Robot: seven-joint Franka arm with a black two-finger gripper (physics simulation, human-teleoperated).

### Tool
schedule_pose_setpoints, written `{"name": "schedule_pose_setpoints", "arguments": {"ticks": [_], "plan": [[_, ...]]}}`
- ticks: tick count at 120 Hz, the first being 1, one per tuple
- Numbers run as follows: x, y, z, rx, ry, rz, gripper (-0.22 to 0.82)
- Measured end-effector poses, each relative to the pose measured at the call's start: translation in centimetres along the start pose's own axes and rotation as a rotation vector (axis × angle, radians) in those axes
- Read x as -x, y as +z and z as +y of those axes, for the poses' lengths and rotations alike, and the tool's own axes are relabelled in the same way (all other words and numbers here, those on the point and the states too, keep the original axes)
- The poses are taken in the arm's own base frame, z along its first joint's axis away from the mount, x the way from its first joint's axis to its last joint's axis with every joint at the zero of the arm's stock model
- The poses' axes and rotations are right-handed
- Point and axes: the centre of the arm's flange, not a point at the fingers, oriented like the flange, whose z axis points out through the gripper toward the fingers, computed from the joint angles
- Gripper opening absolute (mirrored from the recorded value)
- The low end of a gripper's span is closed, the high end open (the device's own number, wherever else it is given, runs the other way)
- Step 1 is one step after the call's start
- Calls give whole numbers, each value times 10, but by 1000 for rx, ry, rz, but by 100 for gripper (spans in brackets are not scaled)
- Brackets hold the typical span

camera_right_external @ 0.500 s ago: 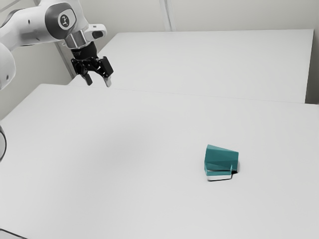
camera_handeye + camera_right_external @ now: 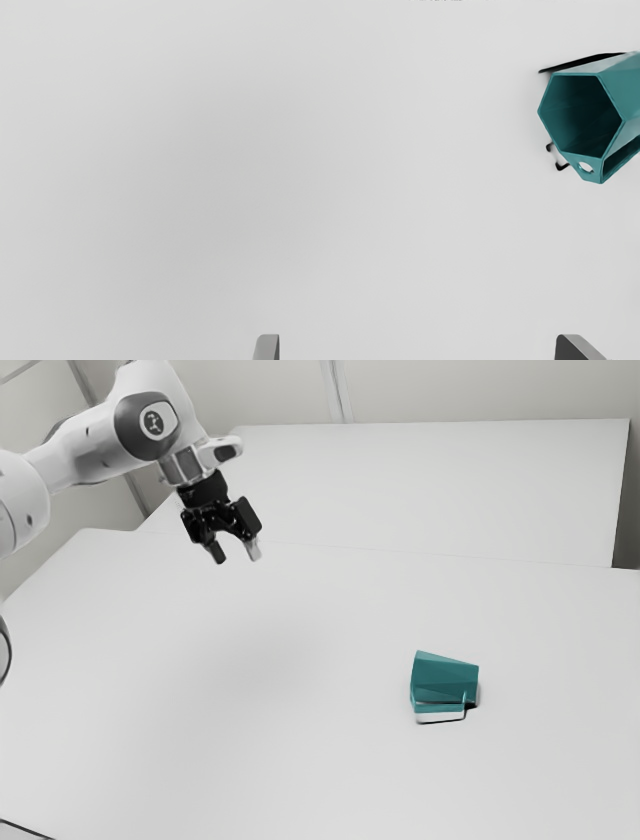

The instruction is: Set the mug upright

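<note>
My gripper [image 2: 237,555] is high over the table toward the exterior view's upper left, well apart from the mug. Its two fingers stand wide apart in the wrist view, and the gripper [image 2: 417,345] is open with nothing between them. The teal mug [image 2: 444,678] lies on its side on the table, at the exterior view's right of centre. In the wrist view the faceted mug [image 2: 620,90] turns its hexagonal mouth toward my hand, its handle at the lower side; its far end is cut off.
The white table [image 2: 250,720] spreads between the gripper and the mug. Behind it is another pale surface [image 2: 430,485] along the exterior view's top.
My arm has moved toward the exterior view's right and a little down in that view, with the gripper still open. The mug has stayed where it was.
</note>
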Motion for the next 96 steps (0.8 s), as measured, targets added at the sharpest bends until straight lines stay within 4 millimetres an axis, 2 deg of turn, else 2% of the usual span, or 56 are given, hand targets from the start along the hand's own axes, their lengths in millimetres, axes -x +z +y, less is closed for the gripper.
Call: {"name": "schedule_pose_setpoints", "arguments": {"ticks": [10, 24, 39, 57, 67, 88, 96], "plan": [[-3, 23, 14, 92, 2, 3, 60], [-10, 56, 45, 166, 27, 22, 60], [-17, 103, 76, 208, 42, 56, 60], [-26, 139, 76, 283, -12, 109, 60], [-27, 154, 87, 324, -18, 109, 60], [-40, 205, 112, 439, -43, 106, 60], [-45, 223, 114, 476, -67, 109, 60]]}}
